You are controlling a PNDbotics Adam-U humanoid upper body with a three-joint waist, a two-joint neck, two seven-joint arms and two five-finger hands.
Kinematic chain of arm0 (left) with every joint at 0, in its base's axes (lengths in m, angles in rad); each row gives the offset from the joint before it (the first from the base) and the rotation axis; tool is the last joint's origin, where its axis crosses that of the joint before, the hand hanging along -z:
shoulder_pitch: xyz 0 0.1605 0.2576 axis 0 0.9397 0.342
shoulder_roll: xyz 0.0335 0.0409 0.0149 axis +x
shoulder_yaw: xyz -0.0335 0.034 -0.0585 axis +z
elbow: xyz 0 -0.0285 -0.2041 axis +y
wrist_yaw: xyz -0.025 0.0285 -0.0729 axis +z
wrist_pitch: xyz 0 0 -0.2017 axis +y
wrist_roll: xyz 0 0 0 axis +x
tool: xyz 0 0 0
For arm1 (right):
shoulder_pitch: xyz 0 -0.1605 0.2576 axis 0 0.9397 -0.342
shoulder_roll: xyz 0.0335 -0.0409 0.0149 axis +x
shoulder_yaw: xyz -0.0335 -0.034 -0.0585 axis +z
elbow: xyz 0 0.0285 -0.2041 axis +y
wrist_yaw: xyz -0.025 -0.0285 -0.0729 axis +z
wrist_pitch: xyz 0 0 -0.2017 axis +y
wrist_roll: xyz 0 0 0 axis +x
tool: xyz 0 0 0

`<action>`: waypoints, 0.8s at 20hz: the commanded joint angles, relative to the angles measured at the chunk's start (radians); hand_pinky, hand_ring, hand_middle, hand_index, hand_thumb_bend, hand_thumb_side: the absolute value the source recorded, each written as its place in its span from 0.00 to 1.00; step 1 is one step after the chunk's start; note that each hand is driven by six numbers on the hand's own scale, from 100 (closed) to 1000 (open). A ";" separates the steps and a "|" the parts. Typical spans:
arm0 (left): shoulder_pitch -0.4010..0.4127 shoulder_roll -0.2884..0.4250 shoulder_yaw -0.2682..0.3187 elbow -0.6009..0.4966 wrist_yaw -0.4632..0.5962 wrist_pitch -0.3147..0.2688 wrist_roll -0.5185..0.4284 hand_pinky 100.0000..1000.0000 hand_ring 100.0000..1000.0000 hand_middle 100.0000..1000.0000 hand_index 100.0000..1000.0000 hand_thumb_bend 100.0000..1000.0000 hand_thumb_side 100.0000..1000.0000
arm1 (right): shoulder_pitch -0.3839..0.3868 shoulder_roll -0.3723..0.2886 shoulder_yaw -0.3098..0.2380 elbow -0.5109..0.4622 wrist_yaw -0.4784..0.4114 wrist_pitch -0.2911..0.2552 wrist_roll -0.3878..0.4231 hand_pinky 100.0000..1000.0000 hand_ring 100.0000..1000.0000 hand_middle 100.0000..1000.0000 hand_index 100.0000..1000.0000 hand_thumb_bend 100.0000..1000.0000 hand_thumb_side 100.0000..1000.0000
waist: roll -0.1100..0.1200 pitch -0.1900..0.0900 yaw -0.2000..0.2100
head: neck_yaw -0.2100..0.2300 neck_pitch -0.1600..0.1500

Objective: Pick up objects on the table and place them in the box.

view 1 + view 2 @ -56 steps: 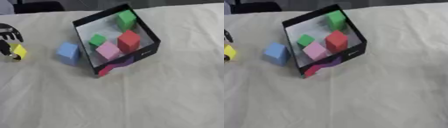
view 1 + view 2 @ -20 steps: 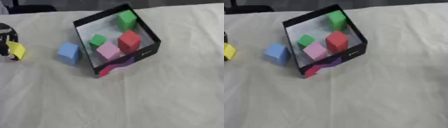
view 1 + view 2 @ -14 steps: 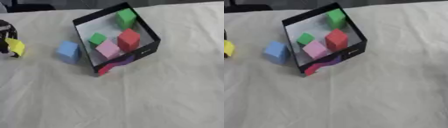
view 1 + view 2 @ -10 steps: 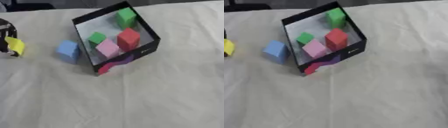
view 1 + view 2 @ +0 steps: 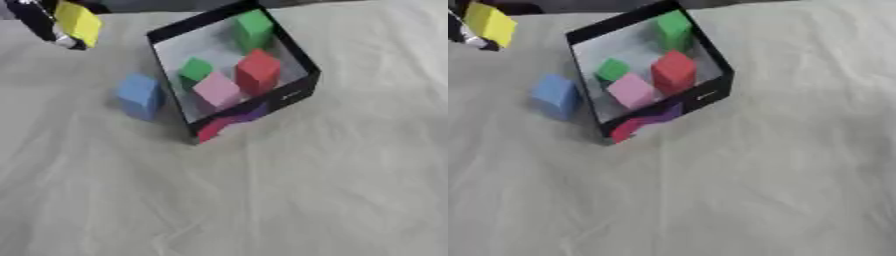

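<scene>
Cream cloth covers the whole table [image 5: 332, 200], wrinkled and bare over its near half. On it sits the black open-topped box with a pale floor [image 5: 302, 75], turned askew, its near corner marked in red and purple. Inside lie a red cube [image 5: 259, 71], a pink cube [image 5: 216, 90], a tall green block [image 5: 254, 25] at the far corner and a smaller green cube [image 5: 194, 70]. A light blue cube [image 5: 140, 95] stands on the cloth just beside the box's left wall, not yet collected.

What has changed: the yellow block [image 5: 77, 22], which half a second ago sat low at the left edge, now shows high in the upper left corner, pinched by the robot's left hand [image 5: 39, 22], whose dark fingers are closed round it. It appears lifted clear of the cloth, so the carry toward the box is likely under way. The box's left wall lies between block and floor, and must be cleared. The right hand is out of sight.
</scene>
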 commanded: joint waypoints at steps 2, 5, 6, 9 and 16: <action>-0.105 -0.120 -0.045 0.002 0.042 -0.002 -0.042 0.39 0.30 0.37 0.47 0.41 0.00 | -0.033 -0.016 0.006 -0.008 -0.002 0.007 0.008 0.71 0.77 0.65 0.76 0.15 0.52 | 0.006 -0.052 -0.009 | 0.004 0.009; -0.156 -0.238 -0.046 0.064 0.007 0.009 -0.007 0.39 0.30 0.37 0.48 0.40 0.00 | -0.050 -0.004 0.012 -0.012 -0.002 0.013 0.010 0.71 0.77 0.65 0.76 0.15 0.52 | 0.004 -0.058 -0.017 | 0.012 0.008; -0.166 -0.269 -0.043 0.088 -0.019 0.014 0.012 0.38 0.31 0.37 0.48 0.41 0.00 | -0.053 -0.002 0.014 -0.013 -0.003 0.014 0.011 0.71 0.77 0.65 0.76 0.15 0.52 | 0.003 -0.060 -0.020 | 0.013 0.008; -0.181 -0.346 -0.029 0.171 -0.123 0.029 0.068 0.41 0.33 0.39 0.50 0.43 0.00 | -0.062 0.006 0.018 -0.015 -0.003 0.017 0.014 0.71 0.77 0.65 0.76 0.15 0.52 | 0.001 -0.063 -0.028 | 0.017 0.009; -0.167 -0.423 -0.015 0.237 -0.265 -0.001 0.206 0.70 0.66 0.70 0.81 0.64 0.00 | -0.069 0.018 0.021 -0.019 -0.005 0.019 0.019 0.71 0.77 0.65 0.76 0.16 0.51 | 0.001 -0.063 -0.040 | 0.015 0.005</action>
